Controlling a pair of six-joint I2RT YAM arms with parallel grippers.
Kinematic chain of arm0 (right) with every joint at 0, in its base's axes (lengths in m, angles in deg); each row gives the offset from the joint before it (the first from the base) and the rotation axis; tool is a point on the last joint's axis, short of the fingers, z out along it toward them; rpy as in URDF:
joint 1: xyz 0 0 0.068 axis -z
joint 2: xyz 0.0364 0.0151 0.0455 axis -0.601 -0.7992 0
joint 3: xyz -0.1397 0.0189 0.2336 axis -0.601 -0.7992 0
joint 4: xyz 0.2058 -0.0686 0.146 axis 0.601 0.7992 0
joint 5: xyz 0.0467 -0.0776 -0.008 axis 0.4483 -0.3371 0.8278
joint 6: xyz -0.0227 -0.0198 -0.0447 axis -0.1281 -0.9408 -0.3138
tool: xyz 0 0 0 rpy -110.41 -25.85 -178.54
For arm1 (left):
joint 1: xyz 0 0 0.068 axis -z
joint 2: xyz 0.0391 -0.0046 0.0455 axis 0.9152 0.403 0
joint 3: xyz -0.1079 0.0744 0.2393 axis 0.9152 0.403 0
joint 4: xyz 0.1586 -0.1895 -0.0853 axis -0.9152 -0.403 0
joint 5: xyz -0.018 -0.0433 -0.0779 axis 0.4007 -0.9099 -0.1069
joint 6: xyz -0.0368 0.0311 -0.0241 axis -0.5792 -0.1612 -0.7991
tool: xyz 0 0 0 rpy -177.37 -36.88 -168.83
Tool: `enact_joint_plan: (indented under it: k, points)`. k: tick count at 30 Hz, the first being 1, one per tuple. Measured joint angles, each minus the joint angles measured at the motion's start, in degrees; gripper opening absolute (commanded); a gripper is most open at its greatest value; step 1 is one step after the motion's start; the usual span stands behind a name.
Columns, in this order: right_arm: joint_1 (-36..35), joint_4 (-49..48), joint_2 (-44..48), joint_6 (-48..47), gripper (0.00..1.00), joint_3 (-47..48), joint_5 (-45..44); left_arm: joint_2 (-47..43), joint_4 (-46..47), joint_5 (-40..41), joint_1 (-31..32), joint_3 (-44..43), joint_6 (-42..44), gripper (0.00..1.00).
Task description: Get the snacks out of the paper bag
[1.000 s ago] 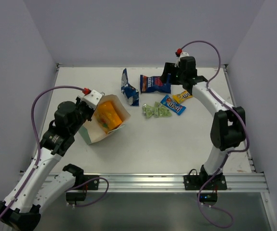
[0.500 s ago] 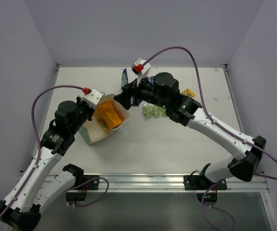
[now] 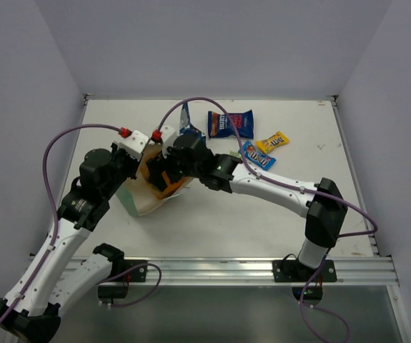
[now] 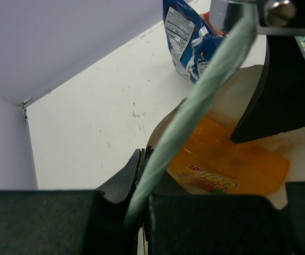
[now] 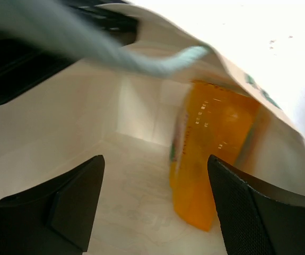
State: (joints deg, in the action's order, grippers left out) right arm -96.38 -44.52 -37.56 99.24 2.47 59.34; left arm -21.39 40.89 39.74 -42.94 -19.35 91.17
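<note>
The paper bag (image 3: 130, 196) lies tilted on the table with its mouth facing right. My left gripper (image 3: 142, 154) is shut on its mint-green rim (image 4: 165, 149). An orange pouch (image 5: 216, 159) stands against the bag's inner right wall and also shows in the left wrist view as the orange pouch (image 4: 232, 167). My right gripper (image 5: 152, 212) is open inside the bag's mouth, its fingers (image 5: 70, 204) spread with the pouch just inside the right one. From above, the right gripper (image 3: 168, 170) sits in the bag's opening.
On the table behind the bag lie two dark blue chip bags (image 3: 231, 123) (image 3: 188, 120), a yellow candy pack (image 3: 272, 143) and a blue candy pack (image 3: 259, 157). The bag's pale handle string (image 5: 115, 56) crosses the top of the right wrist view.
My right arm swung from the back right of the table over to the bag and pushed its open gripper into the mouth. The left gripper kept its hold on the rim.
</note>
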Motion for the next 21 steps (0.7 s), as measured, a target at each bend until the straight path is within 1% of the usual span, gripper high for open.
enact_joint_plan:
  k: [4,10,18,21]
  points:
    - [0.09,0.02,-0.22,0.79,0.89,-0.52,-5.9,-0.02,-0.76,-0.04,0.0,-0.2,-0.7,0.0]
    - [0.15,0.02,-2.23,1.2,0.92,-0.5,-12.83,-0.02,-1.84,-0.09,0.0,-0.26,-0.98,0.0]
    - [0.26,-0.39,-7.91,1.18,0.93,-0.5,-12.5,-0.02,-3.41,-0.98,0.0,-0.96,-2.12,0.0]
    - [0.48,-1.27,-8.72,1.16,0.9,-0.52,-11.15,-0.02,-3.65,-1.38,0.0,-1.11,-2.23,0.0]
